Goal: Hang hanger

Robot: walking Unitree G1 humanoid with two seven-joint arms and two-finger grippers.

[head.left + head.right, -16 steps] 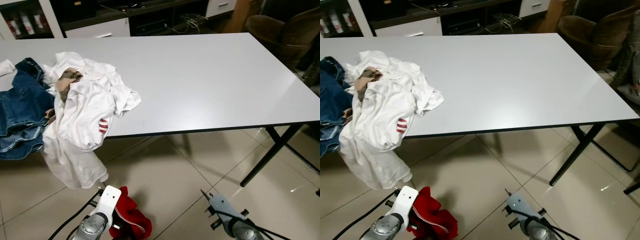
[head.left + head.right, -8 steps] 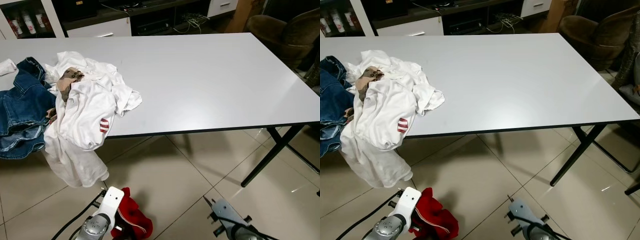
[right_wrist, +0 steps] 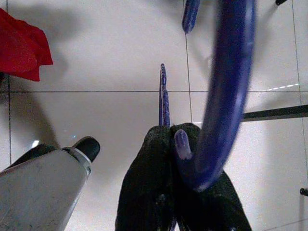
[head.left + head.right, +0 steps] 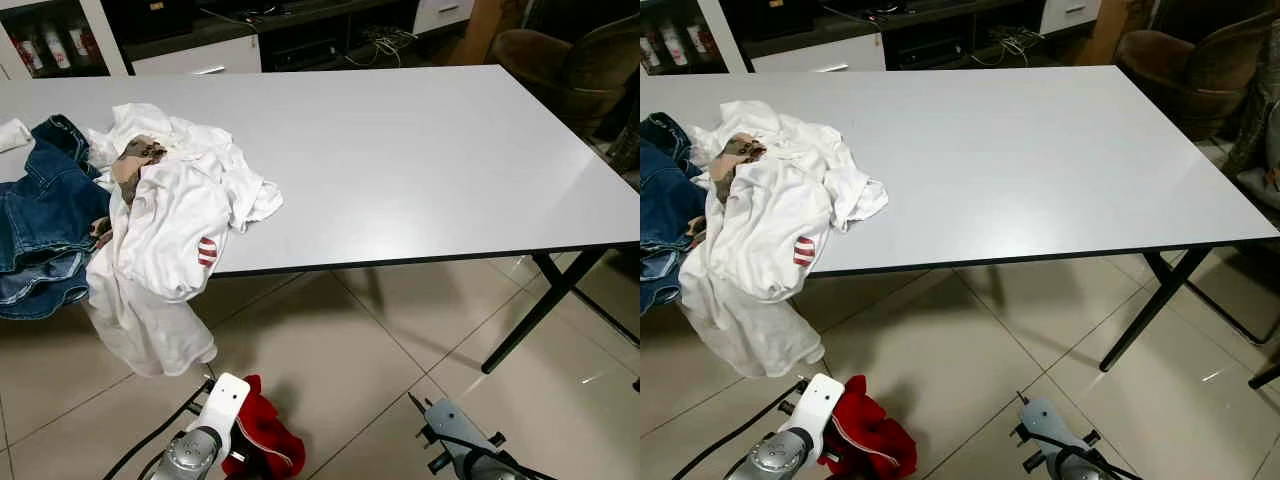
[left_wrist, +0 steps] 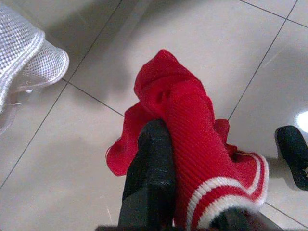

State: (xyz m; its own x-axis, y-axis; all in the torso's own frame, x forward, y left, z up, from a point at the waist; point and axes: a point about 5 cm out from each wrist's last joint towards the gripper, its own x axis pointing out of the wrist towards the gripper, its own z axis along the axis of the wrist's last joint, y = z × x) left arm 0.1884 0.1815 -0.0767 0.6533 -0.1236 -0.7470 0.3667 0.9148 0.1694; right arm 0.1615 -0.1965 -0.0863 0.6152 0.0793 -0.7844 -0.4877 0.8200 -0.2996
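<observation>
The blue hanger (image 3: 226, 86) is motion-blurred and cut off by the frame's top edge, its full shape indeterminate. Beside the white table (image 4: 420, 160), the jeans (image 4: 40, 230) run off the edge. The red garment (image 5: 192, 139) conceals one left gripper finger.

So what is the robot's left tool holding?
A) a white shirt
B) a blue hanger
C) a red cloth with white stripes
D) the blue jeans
C: in the left wrist view the left tool is closed on the red cloth with white stripes, held above the tiled floor, while the white shirt and the jeans lie on the table.
</observation>
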